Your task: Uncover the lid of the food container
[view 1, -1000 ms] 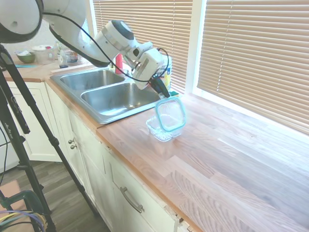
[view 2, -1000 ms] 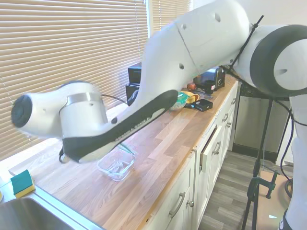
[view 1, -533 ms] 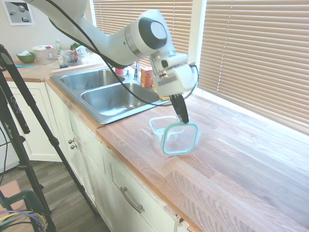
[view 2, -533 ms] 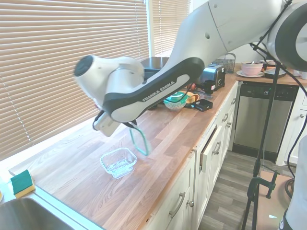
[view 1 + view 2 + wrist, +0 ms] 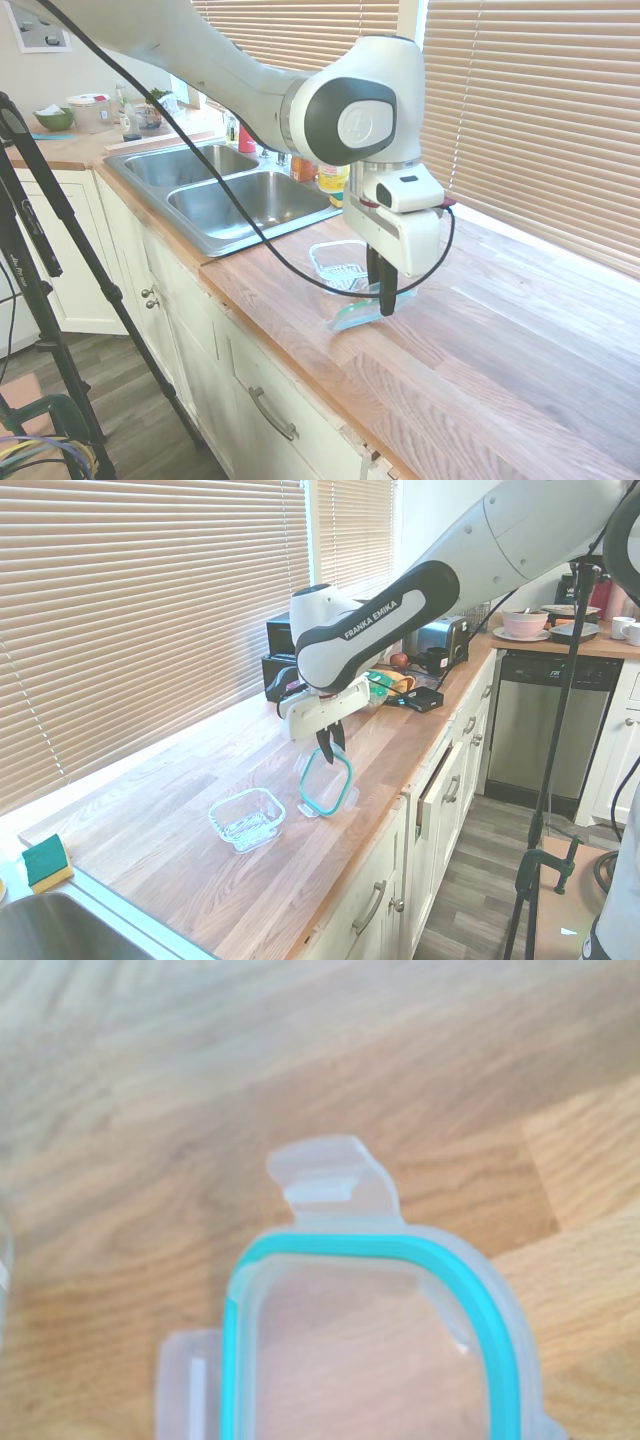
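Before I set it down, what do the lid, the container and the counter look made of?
Lid: see-through plastic by its look, frosted latch tabs, teal seal strip. Food container: clear and glossy, glass or hard plastic; cannot tell which. Counter: wood planks with visible grain and a satin sheen.

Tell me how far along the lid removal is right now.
Done: the lid is off the food container, which sits open on the counter. In hand: the tool holds the lid by its upper edge, tilted, its lower edge at the counter beside the container. Left: lay it flat and let go.
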Available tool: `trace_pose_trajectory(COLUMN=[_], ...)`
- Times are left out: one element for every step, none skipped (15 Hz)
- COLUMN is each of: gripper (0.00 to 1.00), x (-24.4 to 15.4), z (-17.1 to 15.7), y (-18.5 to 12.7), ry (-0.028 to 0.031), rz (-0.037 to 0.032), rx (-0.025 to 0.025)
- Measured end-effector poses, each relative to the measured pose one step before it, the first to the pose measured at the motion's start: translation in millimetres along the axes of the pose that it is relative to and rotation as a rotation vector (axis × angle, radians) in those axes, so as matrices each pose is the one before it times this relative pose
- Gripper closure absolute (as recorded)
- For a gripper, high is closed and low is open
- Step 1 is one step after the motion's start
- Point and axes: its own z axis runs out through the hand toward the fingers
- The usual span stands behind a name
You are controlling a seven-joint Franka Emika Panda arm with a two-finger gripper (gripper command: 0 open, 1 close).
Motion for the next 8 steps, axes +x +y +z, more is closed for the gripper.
trace_pose_trajectory(gripper=[0.00,0.00,0.00,0.00,0.00,0.00,0.00,0.00], x=[-0.63,-0.82,-0.77,-1.46,-1.85,-1.61,-1.45,-0.65], z=[0.23,-0.84,-0.64,-0.28,0.08,-0.46,-1.78,-2.36], y=[0.46,0.13,0.42,1.12,0.94,1.25,0.55,0.42], ry=[-0.00038,0.00194,0.00227,0.00050,0.00048,0.00224,0.00299,0.00338], rz=[-0.00158,-0.00344,-0.00306,-0.00234,-0.00331,-0.00350,-0.00477,-0.00400], rx=[-0.00051,0.00038,-0.00038,-0.00037,-0.00123,-0.00020,0.00238,0.00313])
